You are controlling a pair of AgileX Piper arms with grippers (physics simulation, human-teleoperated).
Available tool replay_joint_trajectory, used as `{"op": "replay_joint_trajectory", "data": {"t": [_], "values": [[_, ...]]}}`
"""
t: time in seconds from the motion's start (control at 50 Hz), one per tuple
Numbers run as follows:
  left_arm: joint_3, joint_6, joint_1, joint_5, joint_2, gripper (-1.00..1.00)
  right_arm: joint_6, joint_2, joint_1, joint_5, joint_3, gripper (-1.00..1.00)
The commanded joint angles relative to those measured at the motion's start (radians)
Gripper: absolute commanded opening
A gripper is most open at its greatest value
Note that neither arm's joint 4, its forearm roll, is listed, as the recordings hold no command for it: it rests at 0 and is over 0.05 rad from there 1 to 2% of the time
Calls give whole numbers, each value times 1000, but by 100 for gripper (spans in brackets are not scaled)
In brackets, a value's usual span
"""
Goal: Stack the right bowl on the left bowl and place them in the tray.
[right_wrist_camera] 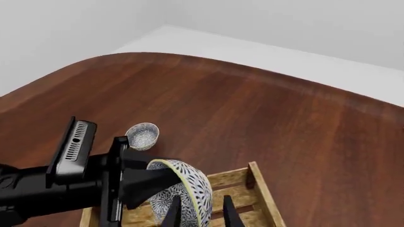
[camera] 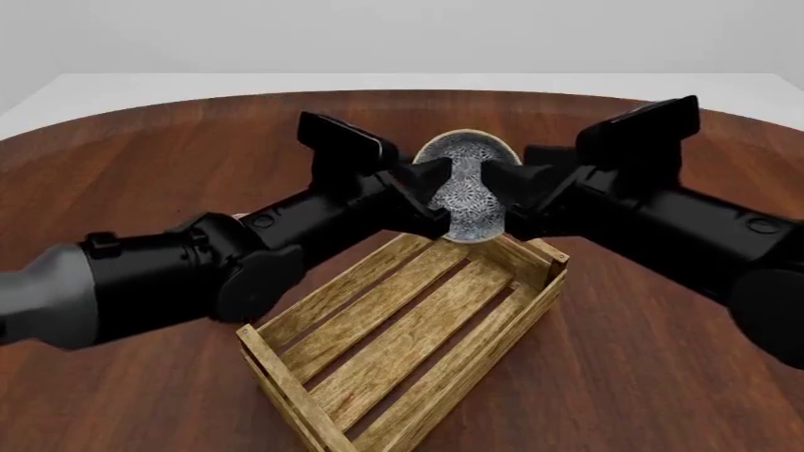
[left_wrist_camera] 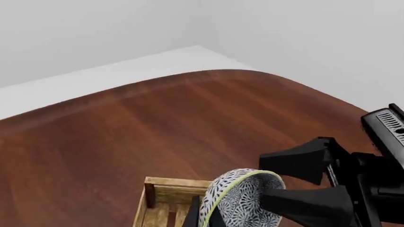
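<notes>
The right bowl (camera: 462,193) hangs tilted on its side, its inside towards the front camera, above the far end of the tray (camera: 270,348). My left gripper (camera: 434,184) is open around its left rim and my right gripper (camera: 492,184) is shut on its right rim. The bowl also shows in the left wrist view (left_wrist_camera: 243,201) and in the right wrist view (right_wrist_camera: 186,187). The left bowl (right_wrist_camera: 144,135) stands upright on the table beyond my left arm. In the front view that arm hides it.
The slatted wooden tray (right_wrist_camera: 252,177) lies at an angle in the middle of the table, with nothing in it. Both arms meet over its far corner (left_wrist_camera: 170,187). The round table's far edge curves behind.
</notes>
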Motion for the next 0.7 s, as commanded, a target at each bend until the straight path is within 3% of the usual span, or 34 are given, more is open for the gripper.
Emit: {"op": "replay_joint_trajectory", "data": {"t": [0.02, 0.4, 0.7], "values": [[-6, 66, 51, -1, 35, -100, 3, -24, 6, -2, -8, 100], [-76, 99, 150, -9, 110, -100, -2, -37, 5, 7, -10, 100], [-43, 118, 202, 0, 52, -100, -3, -40, 2, 7, -10, 100]]}}
